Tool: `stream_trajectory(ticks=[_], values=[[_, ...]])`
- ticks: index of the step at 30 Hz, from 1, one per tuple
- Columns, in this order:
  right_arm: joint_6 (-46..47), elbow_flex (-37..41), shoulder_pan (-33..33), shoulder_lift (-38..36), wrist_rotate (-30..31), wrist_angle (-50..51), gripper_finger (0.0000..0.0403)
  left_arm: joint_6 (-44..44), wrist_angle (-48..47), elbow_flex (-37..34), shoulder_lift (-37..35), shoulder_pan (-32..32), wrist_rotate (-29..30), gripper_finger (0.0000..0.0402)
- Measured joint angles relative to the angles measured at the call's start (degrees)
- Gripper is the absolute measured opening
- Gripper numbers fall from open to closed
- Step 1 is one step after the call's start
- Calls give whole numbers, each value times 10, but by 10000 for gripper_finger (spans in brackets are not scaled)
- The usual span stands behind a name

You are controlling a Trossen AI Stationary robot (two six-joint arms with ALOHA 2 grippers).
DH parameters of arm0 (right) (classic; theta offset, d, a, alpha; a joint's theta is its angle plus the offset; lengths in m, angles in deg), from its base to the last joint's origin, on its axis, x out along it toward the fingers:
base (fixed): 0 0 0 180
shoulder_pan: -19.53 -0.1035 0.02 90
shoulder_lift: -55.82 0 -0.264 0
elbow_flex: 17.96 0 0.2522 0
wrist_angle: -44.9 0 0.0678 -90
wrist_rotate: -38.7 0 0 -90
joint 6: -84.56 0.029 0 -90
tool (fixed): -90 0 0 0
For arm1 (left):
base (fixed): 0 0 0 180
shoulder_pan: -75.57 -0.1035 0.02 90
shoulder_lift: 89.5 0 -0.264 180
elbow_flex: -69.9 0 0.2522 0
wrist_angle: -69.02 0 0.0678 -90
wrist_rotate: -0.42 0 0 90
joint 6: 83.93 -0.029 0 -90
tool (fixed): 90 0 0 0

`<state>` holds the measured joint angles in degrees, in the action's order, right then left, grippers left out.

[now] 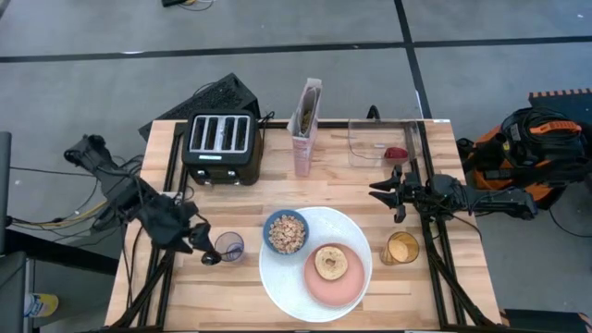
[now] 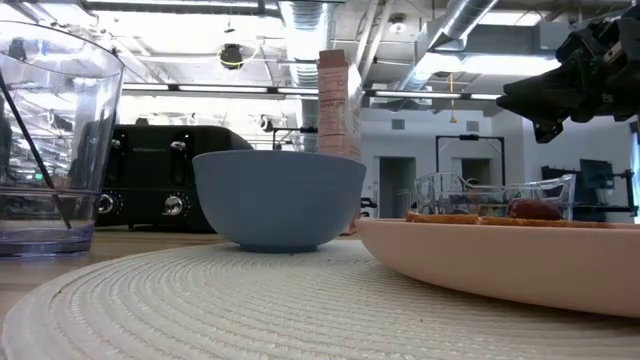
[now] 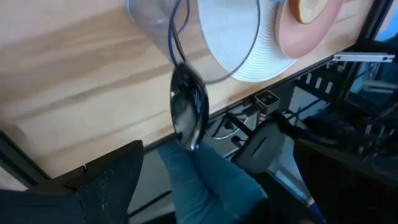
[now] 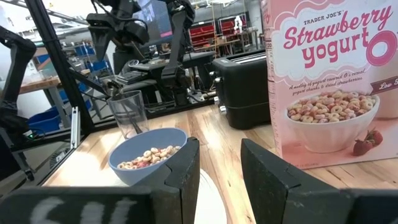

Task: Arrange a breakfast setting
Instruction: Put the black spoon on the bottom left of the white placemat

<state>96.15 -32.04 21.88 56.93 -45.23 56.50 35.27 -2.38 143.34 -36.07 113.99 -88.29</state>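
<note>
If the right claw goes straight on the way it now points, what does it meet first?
Probably the toaster: the right claw, open above the table, points toward it, with the cereal box off to one side. Depth is unclear, so it may pass above.

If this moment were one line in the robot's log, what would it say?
left tool: by glass, spoon in glass | right tool: open, raised above table | bowl: on placemat | bagel: on plate

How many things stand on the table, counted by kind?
Plates: 1, pink plate
Placemats: 1, white placemat
Bowls: 1, blue bowl
Glasses: 2, clear, orange-filled
Toasters: 1
Cereal boxes: 1
Clear containers: 1
Total: 8
</note>
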Motion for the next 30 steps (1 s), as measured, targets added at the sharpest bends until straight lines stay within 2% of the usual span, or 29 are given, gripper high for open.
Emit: stream_trajectory(ticks=[7, 20, 26, 30], values=[[0, 0, 0, 0, 0, 0, 139, 71, 25, 0, 44, 31, 26, 400], [0, 0, 0, 0, 0, 0, 139, 74, 25, 0, 115, 25, 45, 399], [0, 0, 0, 0, 0, 0, 139, 73, 25, 0, 123, 7, 50, 370], [0, 0, 0, 0, 0, 0, 139, 73, 25, 0, 123, -4, 30, 351]])
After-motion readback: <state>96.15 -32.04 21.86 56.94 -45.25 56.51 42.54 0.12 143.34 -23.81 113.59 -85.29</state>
